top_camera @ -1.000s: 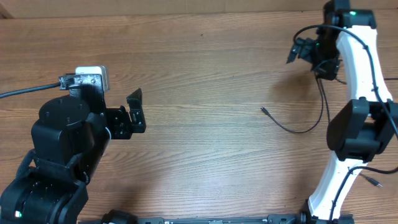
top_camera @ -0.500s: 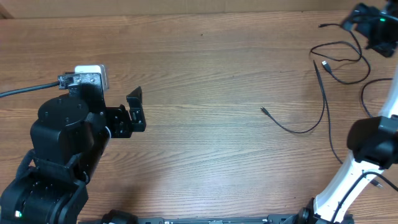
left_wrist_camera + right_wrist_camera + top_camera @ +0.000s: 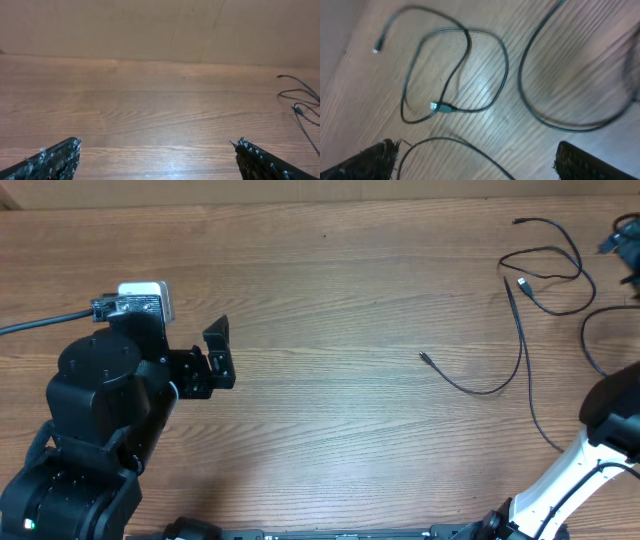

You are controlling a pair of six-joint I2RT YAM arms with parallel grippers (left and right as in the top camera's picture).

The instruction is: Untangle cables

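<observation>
The left hand [image 3: 220, 352] is hovering over the left half of the wooden bench [image 3: 330, 430], its 2 fingers standing wide apart with nothing between them. In its wrist view the hand [image 3: 160, 165] is facing bare wood, with a few dark strands showing at the far right edge.

The cables [image 3: 521, 345] are lying on the right part of the bench, well apart from the left hand. They are thin, black and limp, spread in loose curves and flat on the wood. 1 long strand [image 3: 481, 392] is starting at a small plug [image 3: 424, 357] near the middle of the bench, dipping, then climbing toward the far right corner. Beyond it, a looped cord [image 3: 506, 65] is crossing over itself and ending in a silvery plug [image 3: 435, 106] inside its own loop; its other end [image 3: 376, 50] is lying free. Just to the right, another strand is sweeping in a wide open arc [image 3: 520, 80].

The right hand [image 3: 480, 165] is hanging above these loops with its fingers spread apart, gripping nothing. From overhead, only a dark piece of it is showing at the right edge [image 3: 630, 240].
</observation>
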